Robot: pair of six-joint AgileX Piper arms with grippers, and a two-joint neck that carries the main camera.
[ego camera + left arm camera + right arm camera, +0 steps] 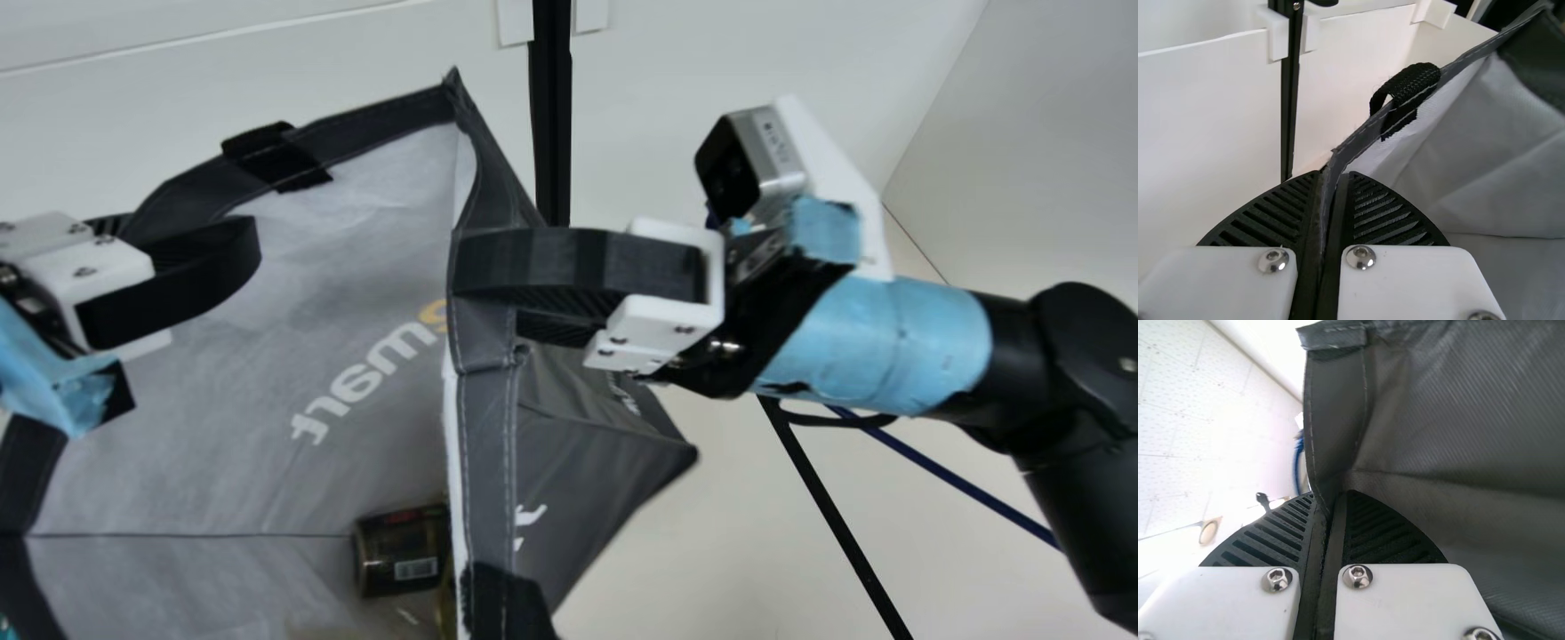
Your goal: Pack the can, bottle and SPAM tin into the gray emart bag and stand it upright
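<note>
Gray emart bag (356, 222)
Left gripper (191, 233) and right gripper (493, 298) clamp jaws on its rim (382, 116); can (400, 551) inside, below pale lettering (369, 369).

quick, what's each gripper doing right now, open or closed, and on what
Left gripper: closed, pinching the rim of the gray bag.
Right gripper: closed, pinching the bag's edge on the other side.

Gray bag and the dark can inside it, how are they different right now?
The bag is far larger than the can. The bag is soft, creased gray fabric; the can is a stiff, dark cylinder. The bag is pinched along its edges by the left gripper and right gripper, while neither gripper holds the can. Both have pale printed markings.
</note>
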